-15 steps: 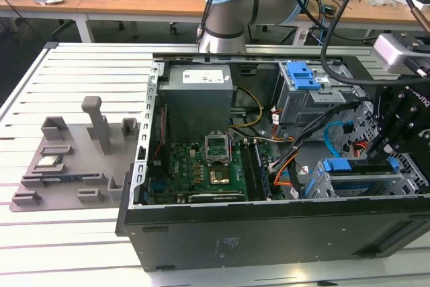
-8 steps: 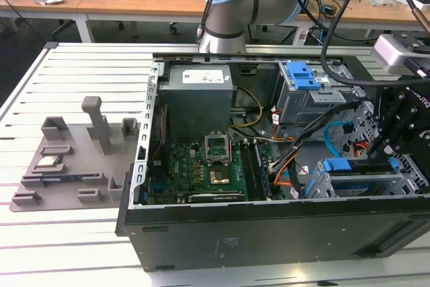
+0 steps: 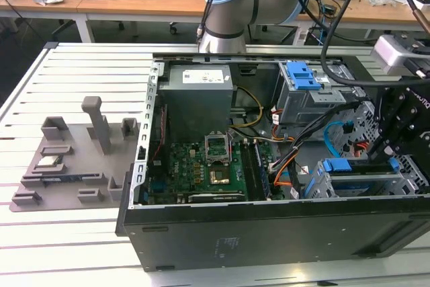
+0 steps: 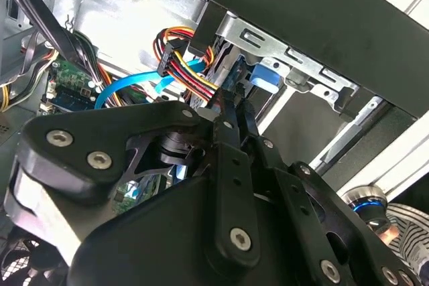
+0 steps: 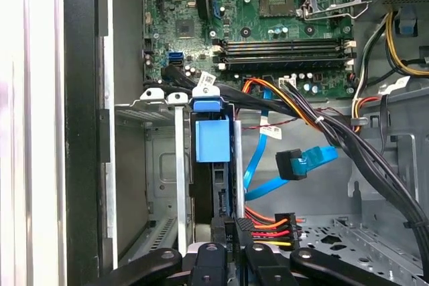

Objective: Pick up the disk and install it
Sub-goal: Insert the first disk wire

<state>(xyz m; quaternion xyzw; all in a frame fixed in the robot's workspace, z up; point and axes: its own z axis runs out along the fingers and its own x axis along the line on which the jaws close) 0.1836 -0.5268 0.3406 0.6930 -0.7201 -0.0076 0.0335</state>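
The disk (image 3: 356, 165) stands on edge in the metal drive cage at the case's front corner, on the exterior view's right. Its bright blue bracket (image 5: 212, 140) shows between the cage rails in the first wrist view, and a blue corner of it (image 4: 263, 75) shows in the second wrist view. My gripper (image 3: 386, 156) reaches down into the cage from above. Its black fingertips (image 5: 218, 224) sit close together on the disk's thin dark edge, just behind the blue bracket. In the second wrist view the gripper (image 4: 234, 105) points at the cage slot.
The open black case (image 3: 269, 226) holds a green motherboard (image 3: 201, 166), a grey power supply (image 3: 198, 99) and a second cage with a blue latch (image 3: 306, 78). A blue data cable (image 5: 301, 162) and coloured power wires (image 5: 268, 222) hang beside the cage. A grey parts fixture (image 3: 74, 166) lies left.
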